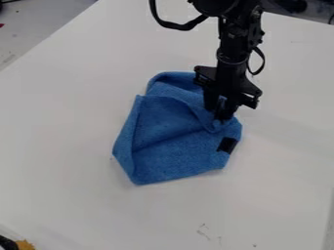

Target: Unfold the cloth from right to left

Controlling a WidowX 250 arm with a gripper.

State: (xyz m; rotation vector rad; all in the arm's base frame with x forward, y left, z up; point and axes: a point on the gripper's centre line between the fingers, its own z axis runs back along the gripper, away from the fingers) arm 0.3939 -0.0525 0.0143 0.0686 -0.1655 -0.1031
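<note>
Blue cloth (171, 158) under our gripper (220, 111), at risk of dragging whole.

Our fingers look nearly closed on a raised bit of it; most spreads below and left of them in view, the black patch (227, 145) just below. If we pinch both layers, everything may slide; if too little, the fold may slip free.

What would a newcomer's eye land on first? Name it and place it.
The bright blue, partly folded cloth stands out first, in the middle of the white tabletop. Next comes the black robot arm, entering from the top edge, its black gripper down at the cloth's upper right part. Just below that, a small black patch marks the cloth's right side.
</note>
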